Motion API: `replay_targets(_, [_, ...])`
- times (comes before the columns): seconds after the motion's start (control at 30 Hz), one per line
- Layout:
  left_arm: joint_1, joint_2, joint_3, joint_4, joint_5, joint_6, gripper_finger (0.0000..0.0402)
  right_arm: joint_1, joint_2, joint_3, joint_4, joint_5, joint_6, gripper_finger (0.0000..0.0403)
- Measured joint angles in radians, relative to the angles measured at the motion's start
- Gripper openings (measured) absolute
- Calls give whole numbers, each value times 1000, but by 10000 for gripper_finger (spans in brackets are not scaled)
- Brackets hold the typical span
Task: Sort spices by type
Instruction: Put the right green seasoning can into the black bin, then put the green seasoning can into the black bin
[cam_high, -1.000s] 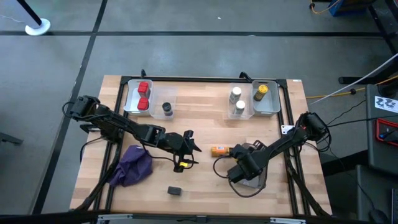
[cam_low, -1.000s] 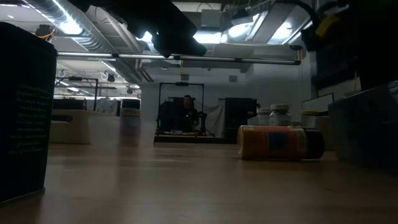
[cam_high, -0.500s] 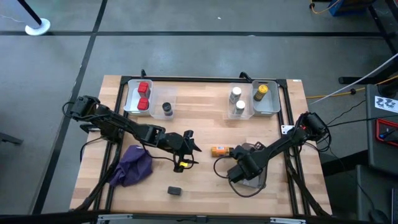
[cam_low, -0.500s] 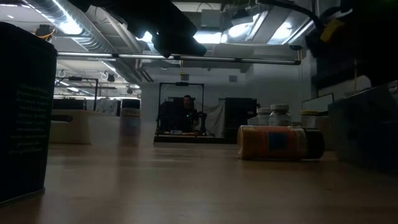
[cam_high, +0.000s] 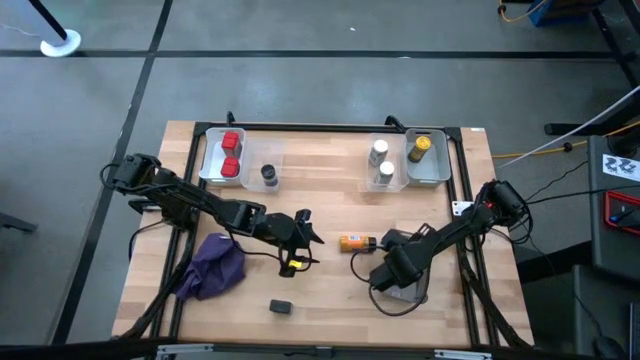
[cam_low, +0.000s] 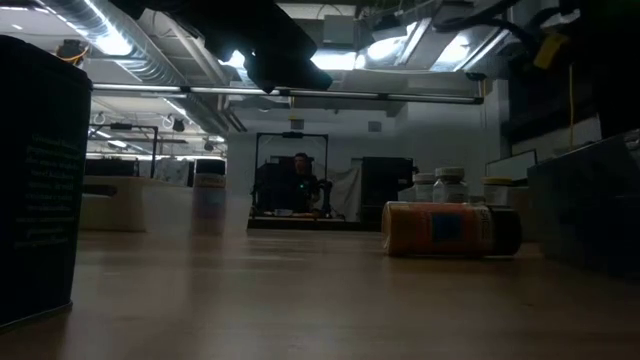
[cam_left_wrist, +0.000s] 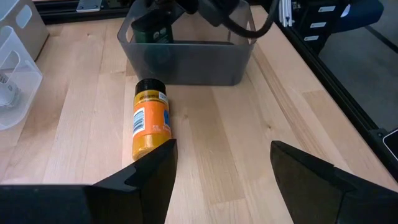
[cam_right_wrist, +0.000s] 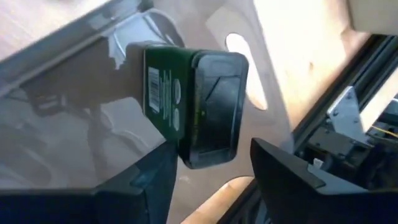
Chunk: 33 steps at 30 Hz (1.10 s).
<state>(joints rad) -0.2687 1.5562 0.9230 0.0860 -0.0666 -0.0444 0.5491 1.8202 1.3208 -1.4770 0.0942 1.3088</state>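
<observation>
My left gripper (cam_high: 311, 240) (cam_left_wrist: 221, 155) hangs open over mid-table, just left of the orange bottle (cam_high: 352, 242) (cam_left_wrist: 151, 121), which lies on its side. My right gripper (cam_high: 393, 268) (cam_right_wrist: 213, 146) is open over a clear grey bin (cam_high: 412, 292) (cam_left_wrist: 186, 59). A dark green tin with a black lid (cam_right_wrist: 193, 106) (cam_left_wrist: 152, 28) sits in that bin between and beyond the fingers, with a gap beside one of them. Two red cubes (cam_high: 231, 150), a dark jar (cam_high: 268, 175), white-capped bottles (cam_high: 381, 160) and a yellow-lidded jar (cam_high: 422, 145) stand in the far trays.
A purple cloth (cam_high: 215, 265) lies by the left arm, and a small dark block (cam_high: 282, 306) (cam_low: 35, 180) sits near the table's near edge. The black frame rails (cam_high: 465, 215) run along the table's sides. Bare wood lies between the two arms.
My right gripper has drawn a little toward the table's right edge and upward over the grey bin. My left arm and the orange bottle have stayed put.
</observation>
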Motion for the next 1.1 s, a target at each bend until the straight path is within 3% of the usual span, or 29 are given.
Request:
replay_targets(0.53, [-24, -16, 0, -4, 1, -2, 241, 1, 1, 248, -94, 20, -6, 205])
replay_targets(0.87, [-205, -96, 0, -146, 15, -201, 241, 1, 1, 367, -85, 132, -34, 205])
replay_targets(1.1, [-371, -94, 0, -160, -24, -294, 241, 1, 1, 377, 39, 176, -61, 205])
